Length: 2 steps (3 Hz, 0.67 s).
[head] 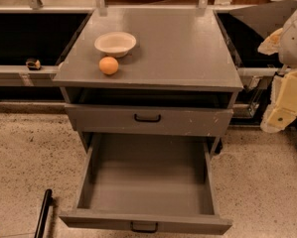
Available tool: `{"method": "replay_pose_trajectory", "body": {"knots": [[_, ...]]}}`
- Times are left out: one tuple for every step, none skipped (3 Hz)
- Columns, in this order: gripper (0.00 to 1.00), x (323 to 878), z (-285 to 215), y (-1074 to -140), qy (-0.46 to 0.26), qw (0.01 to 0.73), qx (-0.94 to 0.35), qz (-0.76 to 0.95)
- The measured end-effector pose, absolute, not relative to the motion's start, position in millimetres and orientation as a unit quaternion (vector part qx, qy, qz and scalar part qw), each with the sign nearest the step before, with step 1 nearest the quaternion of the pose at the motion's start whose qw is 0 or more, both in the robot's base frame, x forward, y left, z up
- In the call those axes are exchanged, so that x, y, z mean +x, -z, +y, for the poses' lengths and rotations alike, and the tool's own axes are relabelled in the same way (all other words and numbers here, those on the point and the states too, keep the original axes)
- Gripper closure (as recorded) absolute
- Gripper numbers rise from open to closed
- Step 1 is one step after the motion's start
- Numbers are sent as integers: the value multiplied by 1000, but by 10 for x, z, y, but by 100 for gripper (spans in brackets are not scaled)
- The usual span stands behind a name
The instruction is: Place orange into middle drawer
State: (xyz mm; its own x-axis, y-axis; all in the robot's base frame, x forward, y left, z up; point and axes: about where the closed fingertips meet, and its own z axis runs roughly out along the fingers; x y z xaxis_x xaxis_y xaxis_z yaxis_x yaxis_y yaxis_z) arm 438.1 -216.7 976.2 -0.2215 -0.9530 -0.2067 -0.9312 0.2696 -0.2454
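The orange (109, 65) sits on the grey cabinet top (178, 48), near its front left, just in front of a cream shallow bowl (115, 43). The middle drawer (147, 175) is pulled far out below, showing a bare grey floor, with a small black handle (144, 227) on its front. My gripper (283, 105) hangs at the right edge of the view, beside the cabinet's right side, far from the orange and holding nothing that I can see.
A shut grey drawer front (148, 119) with white scuffs at its right end sits above the open drawer. A black rod (43, 212) leans at lower left. Speckled floor (24, 152) surrounds the cabinet. Dark shelving (29, 33) runs behind.
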Motion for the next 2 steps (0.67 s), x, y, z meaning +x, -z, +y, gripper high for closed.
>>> {"method": "replay_pose_trajectory", "body": {"knots": [[0, 4382, -2166, -9762, 34, 159, -603, 781], [0, 4816, -1851, -9758, 28, 168, -629, 759]]}}
